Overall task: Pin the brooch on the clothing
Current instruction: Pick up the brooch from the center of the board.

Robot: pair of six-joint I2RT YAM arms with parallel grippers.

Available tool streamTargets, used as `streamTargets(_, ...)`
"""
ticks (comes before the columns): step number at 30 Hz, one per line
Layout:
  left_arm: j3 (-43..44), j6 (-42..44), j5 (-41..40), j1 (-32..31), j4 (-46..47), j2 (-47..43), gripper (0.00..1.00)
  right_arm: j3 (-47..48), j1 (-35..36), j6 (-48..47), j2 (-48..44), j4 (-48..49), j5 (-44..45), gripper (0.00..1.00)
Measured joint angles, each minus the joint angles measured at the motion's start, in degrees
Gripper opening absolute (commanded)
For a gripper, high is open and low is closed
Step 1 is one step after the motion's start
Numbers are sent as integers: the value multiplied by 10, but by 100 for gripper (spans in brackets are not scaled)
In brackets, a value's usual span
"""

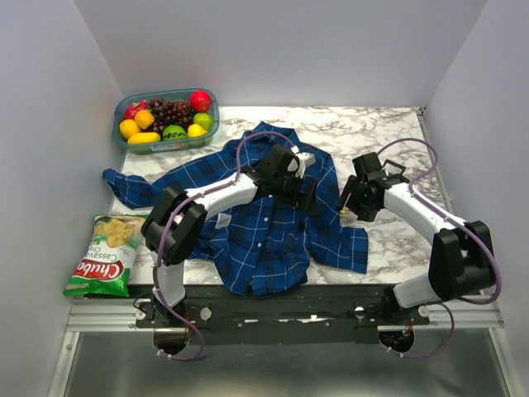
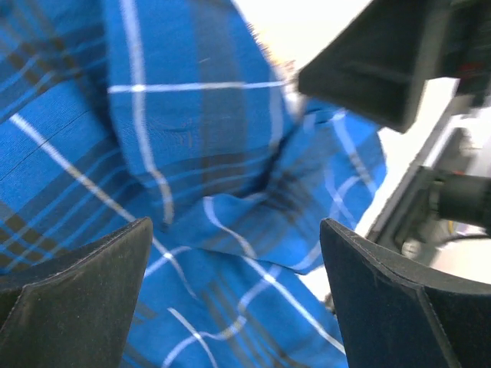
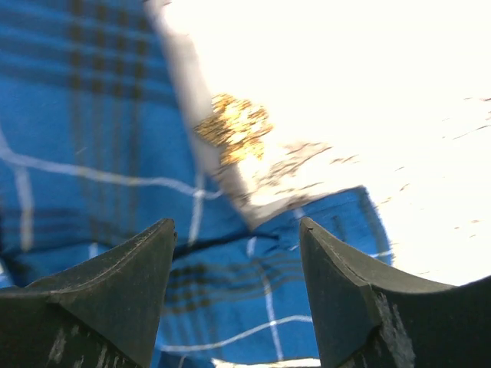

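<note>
At shirt (image 3: 77,115) edge on worktop (image 3: 345,77): brooch (image 3: 234,126), loose. L gripper (image 2: 236,230) over shirt, R gripper (image 3: 236,230) over brooch; both spread, empty.

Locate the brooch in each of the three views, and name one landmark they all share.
Top external: the brooch is right of centre, at the right edge of the shirt.
Left wrist: not in it; only plaid cloth shows between the fingers.
Right wrist: upper centre, a golden-orange speck at the cloth's edge.
Shared landmark: the shirt, seen in all three.
</note>
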Motion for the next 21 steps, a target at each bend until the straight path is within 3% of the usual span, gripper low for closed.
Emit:
streamTargets(7, 31, 7, -35, 1, -24, 69, 99, 11, -11, -9, 38, 0, 16, 74)
streamTargets(9, 34, 4, -31, 1, -20, 82, 88, 12, -11, -9, 45, 0, 18, 74)
streamTargets(10, 35, 1, -29, 1, -17, 90, 79, 13, -11, -8, 49, 0, 20, 74)
streamTargets(11, 35, 0, -27, 1, -16, 96, 59, 13, -11, -8, 53, 0, 20, 73)
streamTargets(13, 37, -8, -22, 5, -12, 107, 46, 13, -11, -8, 60, 0, 22, 73)
streamTargets(14, 37, -10, -22, 9, -11, 109, 32, 13, -11, -8, 63, 0, 23, 73)
streamTargets(16, 37, -14, -21, 16, -13, 116, 21, 13, -11, -8, 69, 1, 26, 73)
streamTargets(17, 37, -14, -22, 19, -14, 119, 10, 13, -11, -8, 71, 1, 26, 73)
streamTargets(21, 37, -25, -20, 43, -19, 128, 0, 13, -10, -8, 73, 1, 29, 73)
